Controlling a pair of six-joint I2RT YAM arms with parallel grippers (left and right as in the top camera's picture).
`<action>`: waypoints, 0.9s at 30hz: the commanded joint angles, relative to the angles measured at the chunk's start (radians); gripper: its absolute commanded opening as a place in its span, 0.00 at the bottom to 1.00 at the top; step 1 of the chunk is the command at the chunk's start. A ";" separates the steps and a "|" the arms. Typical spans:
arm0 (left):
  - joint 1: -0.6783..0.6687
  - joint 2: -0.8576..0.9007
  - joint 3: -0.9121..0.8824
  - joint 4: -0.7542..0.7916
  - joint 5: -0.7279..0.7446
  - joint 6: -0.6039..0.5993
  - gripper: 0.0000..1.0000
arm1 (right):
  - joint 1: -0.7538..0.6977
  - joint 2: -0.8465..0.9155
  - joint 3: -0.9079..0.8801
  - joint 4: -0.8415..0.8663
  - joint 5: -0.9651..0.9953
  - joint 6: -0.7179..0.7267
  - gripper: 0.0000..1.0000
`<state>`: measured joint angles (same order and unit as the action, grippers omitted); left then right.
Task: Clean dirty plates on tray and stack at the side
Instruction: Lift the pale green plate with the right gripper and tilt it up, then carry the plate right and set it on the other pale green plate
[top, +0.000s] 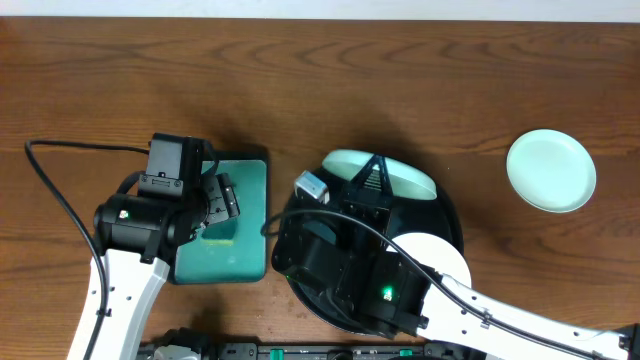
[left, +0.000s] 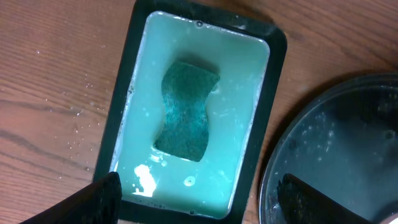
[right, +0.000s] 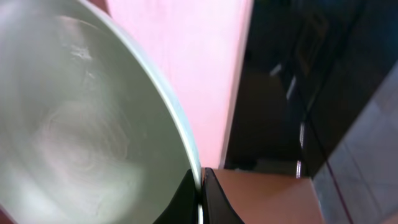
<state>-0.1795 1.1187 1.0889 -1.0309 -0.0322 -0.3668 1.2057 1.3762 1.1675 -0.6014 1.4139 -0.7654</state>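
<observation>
Over the black tray, the right gripper jaws pinch a tilted mint-green plate by its rim; that thin hold could slip. Left gripper jaws hang spread above the sponge.

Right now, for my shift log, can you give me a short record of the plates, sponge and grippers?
held plate: mint, tilted over black tray, rim pinched by right gripper
white plate: on black tray, partly under right arm
third plate: mint, on table right of tray
sponge: in pale liquid in green tray
left gripper: open above sponge
</observation>
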 joint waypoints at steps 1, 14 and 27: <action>0.003 0.005 0.011 -0.009 -0.013 -0.005 0.81 | -0.003 -0.015 0.012 -0.015 -0.050 0.089 0.01; 0.003 0.005 0.011 -0.006 -0.013 -0.002 0.81 | -0.320 -0.011 0.012 -0.194 -0.908 0.801 0.01; 0.003 0.005 0.011 -0.008 -0.012 -0.002 0.81 | -1.086 0.006 0.012 -0.110 -1.448 1.156 0.02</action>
<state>-0.1795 1.1187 1.0889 -1.0355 -0.0322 -0.3668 0.2783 1.3746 1.1709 -0.7116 0.1505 0.2535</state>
